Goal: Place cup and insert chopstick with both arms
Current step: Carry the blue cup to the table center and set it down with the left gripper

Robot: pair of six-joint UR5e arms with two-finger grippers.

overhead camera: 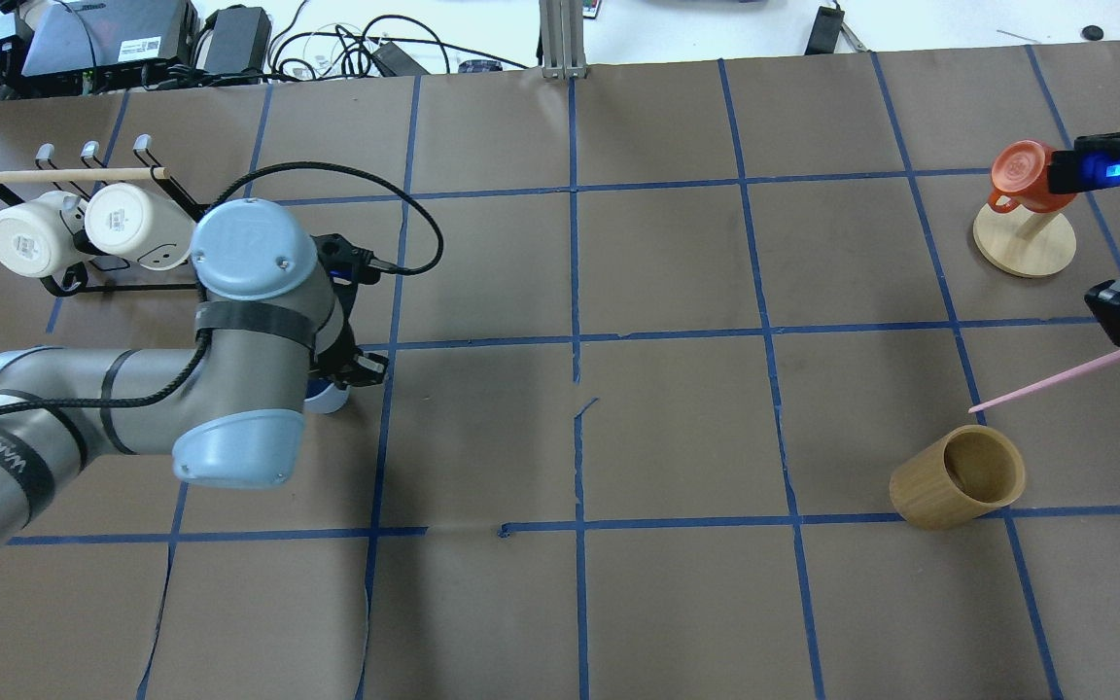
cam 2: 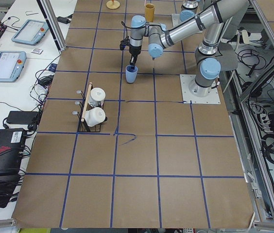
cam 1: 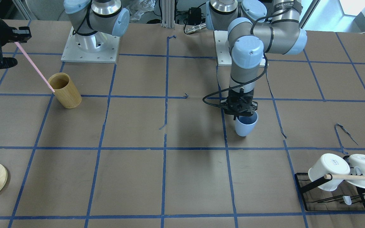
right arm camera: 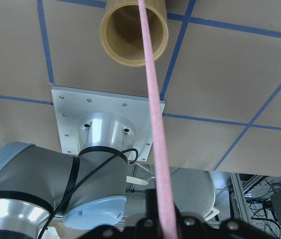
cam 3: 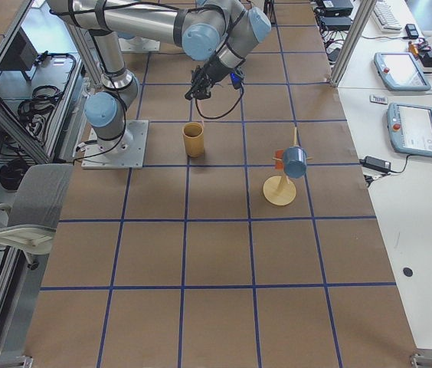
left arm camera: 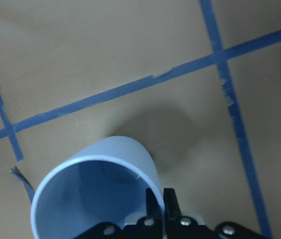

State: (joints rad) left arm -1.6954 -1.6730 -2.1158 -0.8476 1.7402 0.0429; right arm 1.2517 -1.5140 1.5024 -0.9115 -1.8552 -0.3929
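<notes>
The left pincer [cam 1: 239,116] is clamping the rim of the light blue cup [cam 1: 246,126], held just above the tabletop [cam 1: 195,177]; the right pincer [cam 1: 18,39] is gripping the pink chopstick [cam 1: 35,68], which is slanting down near the bamboo cylinder [cam 1: 65,91].

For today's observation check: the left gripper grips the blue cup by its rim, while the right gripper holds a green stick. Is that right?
No. The stick in the right gripper is pink, not green; the front-facing view shows it. The left gripper does grip the blue cup by its rim.
</notes>
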